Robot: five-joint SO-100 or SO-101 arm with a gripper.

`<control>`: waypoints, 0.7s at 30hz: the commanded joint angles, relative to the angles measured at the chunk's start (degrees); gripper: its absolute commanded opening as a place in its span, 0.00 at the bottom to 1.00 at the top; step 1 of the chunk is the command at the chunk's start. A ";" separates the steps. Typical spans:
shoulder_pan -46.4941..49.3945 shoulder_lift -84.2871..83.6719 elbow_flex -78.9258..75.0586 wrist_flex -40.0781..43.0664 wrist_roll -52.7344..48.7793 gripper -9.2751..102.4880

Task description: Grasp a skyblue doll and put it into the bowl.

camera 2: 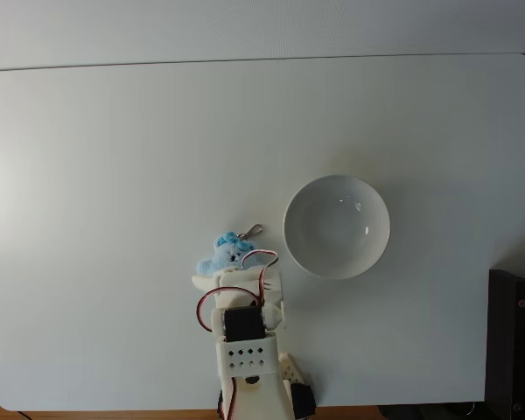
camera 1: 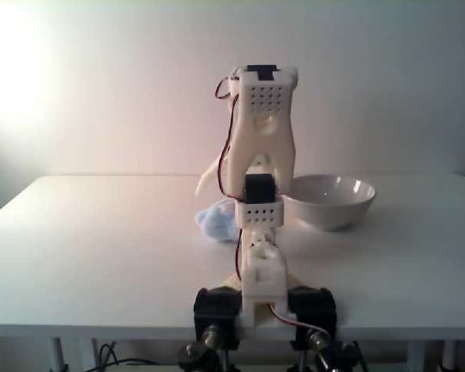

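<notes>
The skyblue doll [camera 2: 219,256] is a small fuzzy plush with a metal clasp, lying on the white table left of the bowl. In a fixed view from behind the arm, the doll [camera 1: 215,220] peeks out to the left of the arm, resting on the table. The glossy white bowl [camera 2: 337,226] stands empty to the right of the arm; its rim [camera 1: 329,190] shows beside the arm. My gripper [camera 2: 234,276] hovers right at the doll's near edge, one white finger [camera 1: 208,180] splayed out to the left. It looks open, and the arm hides part of the doll.
The arm's base [camera 1: 263,306] is clamped to the table's near edge. A black object [camera 2: 514,341] sits beyond the table's right edge. The white table [camera 2: 114,157] stretches wide to the left and behind the doll.
</notes>
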 commanded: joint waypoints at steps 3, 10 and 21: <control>-1.23 -5.01 -2.02 -0.18 -0.09 0.61; -2.20 -9.84 -2.29 -0.53 -0.18 0.61; -2.02 -16.52 -2.20 -4.83 -0.18 0.61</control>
